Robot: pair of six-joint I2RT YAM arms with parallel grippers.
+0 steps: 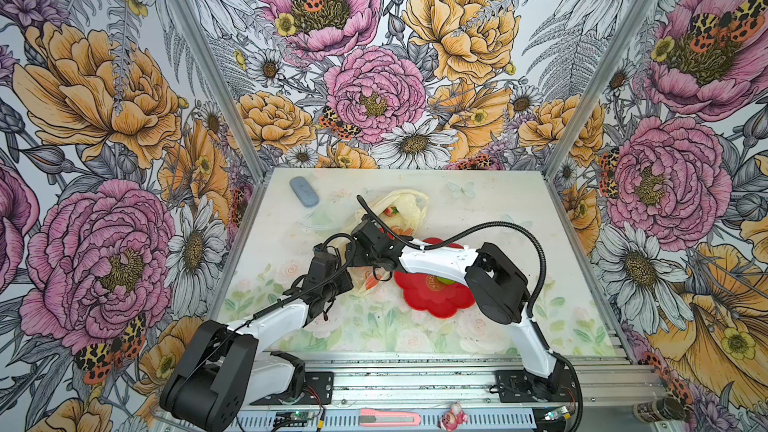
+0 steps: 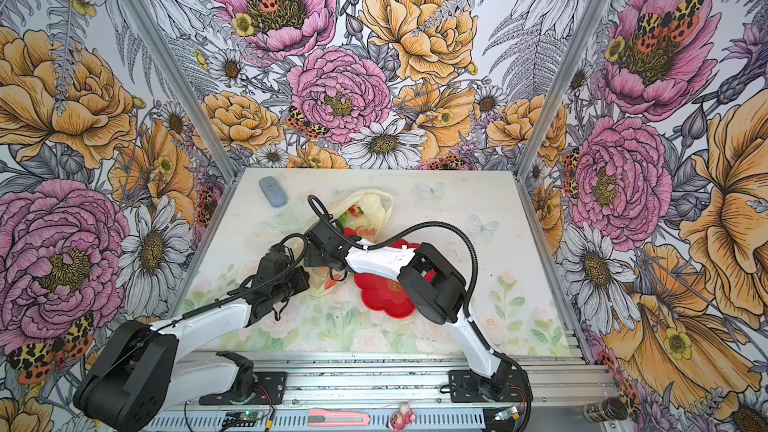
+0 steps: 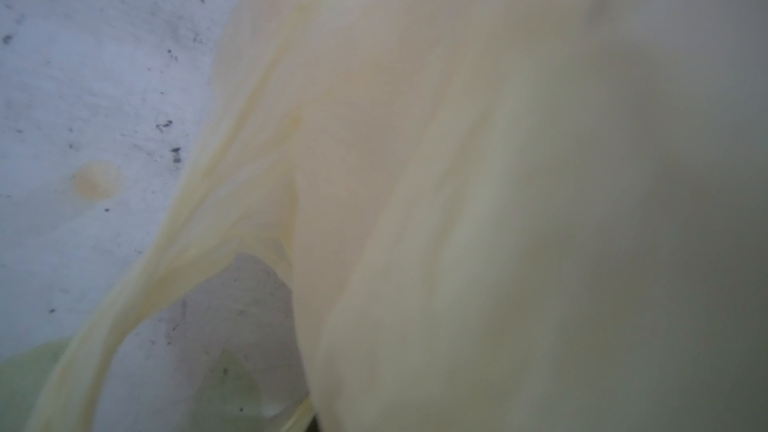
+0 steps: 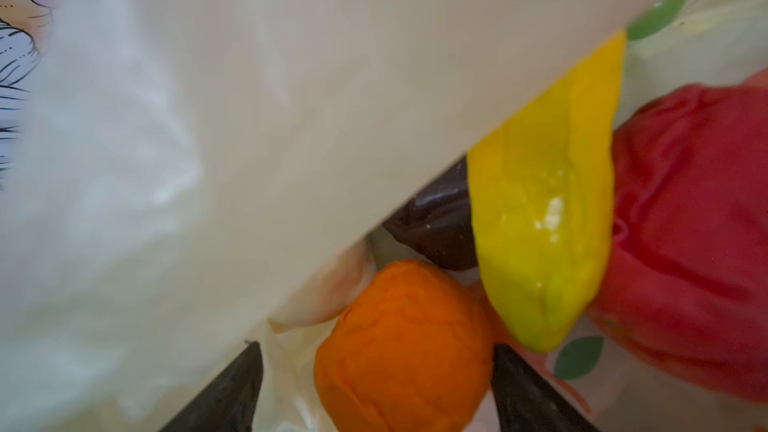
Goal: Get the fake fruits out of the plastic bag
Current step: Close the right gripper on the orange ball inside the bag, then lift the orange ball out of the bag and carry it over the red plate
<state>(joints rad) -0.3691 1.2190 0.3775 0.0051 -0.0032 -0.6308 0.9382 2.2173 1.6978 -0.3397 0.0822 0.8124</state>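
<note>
Extraction step: orange (image 4: pixel 399 347) to be lifted from the plastic bag (image 1: pixel 409 205).
My right gripper (image 4: pixel 374 347) stands spread astride the matte, dimpled orange, not yet closed on it. Beside the orange lie a glossy yellow banana (image 4: pixel 544 222), a wrinkled red fruit (image 4: pixel 698 243) and a dark brown piece (image 4: pixel 440 226). My left gripper (image 1: pixel 347 280), pressed together, seems to pinch the thin translucent film at the bag's near edge, mid-table beside the red flower-shaped plate (image 1: pixel 432 297). Next, I judge: close gently and withdraw without snagging the film.

- A red flower-shaped plate (image 1: pixel 432 303) (image 2: pixel 386 303) lies on the counter (image 1: pixel 498 222) (image 2: pixel 457 209), just off its centre toward 5 o'clock.
- A grey-blue oblong object (image 1: pixel 304 192) (image 2: pixel 273 192) lies flat near the counter's 11 o'clock corner.
- A pink utility knife (image 1: pixel 390 417) (image 2: pixel 338 417) rests on the metal rail at 6 o'clock, with a small pink figurine (image 1: pixel 454 415) (image 2: pixel 402 415) just at its 3 o'clock.
</note>
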